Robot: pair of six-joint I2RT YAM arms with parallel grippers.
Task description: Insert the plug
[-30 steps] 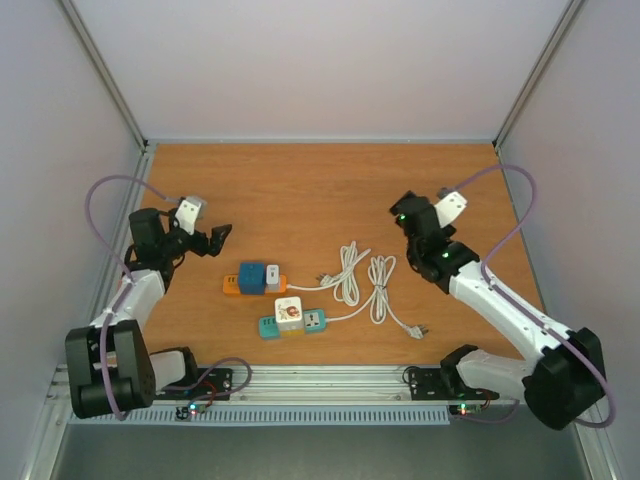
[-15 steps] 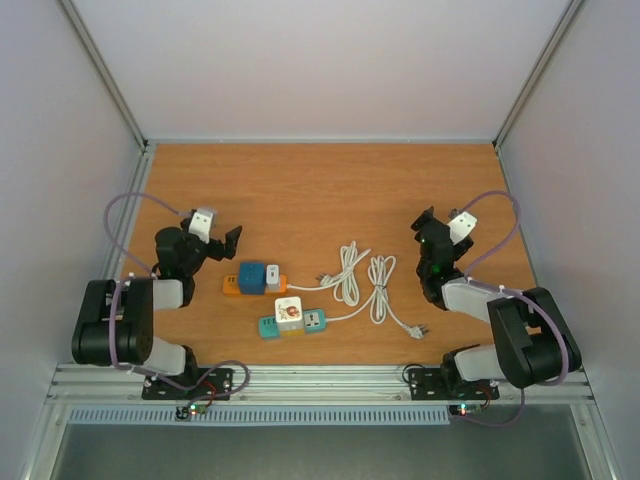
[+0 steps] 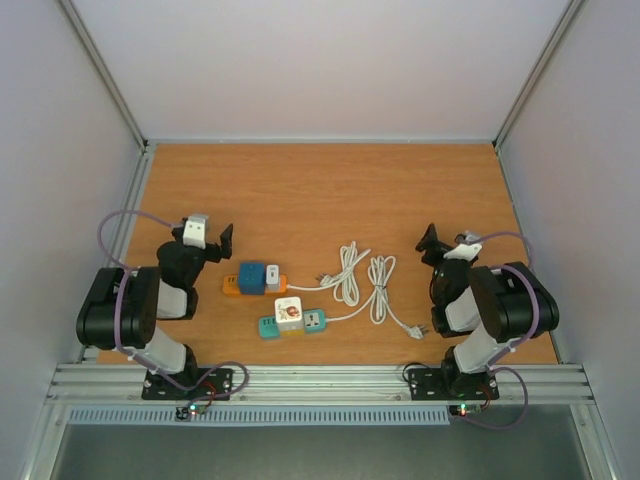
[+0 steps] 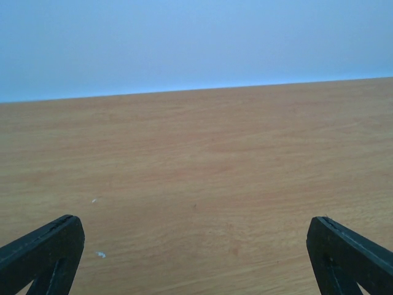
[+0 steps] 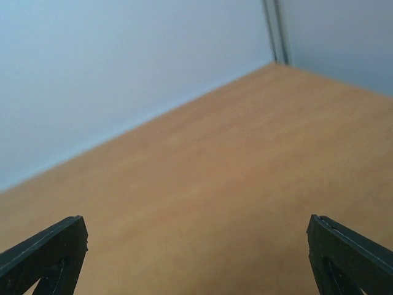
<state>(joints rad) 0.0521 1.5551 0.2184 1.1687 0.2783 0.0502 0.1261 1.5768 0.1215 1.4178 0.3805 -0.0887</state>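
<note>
Judging by the layout, insertion has not begun: the small grey-pronged plug (image 3: 419,330) on its white cord (image 3: 380,290) lies loose on the wooden worktop (image 3: 330,190), off to the right of the teal-and-white power strip (image 3: 292,319), so grasping, carrying and inserting all seem left to do. Farther back from that strip, off to either side, the left gripper (image 3: 222,243) and right gripper (image 3: 431,240) hang with jaws spread wide, gripping nothing, both apart from the plug.

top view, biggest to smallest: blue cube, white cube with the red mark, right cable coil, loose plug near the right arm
1. right cable coil
2. white cube and blue cube, too alike to rank
3. loose plug
</note>
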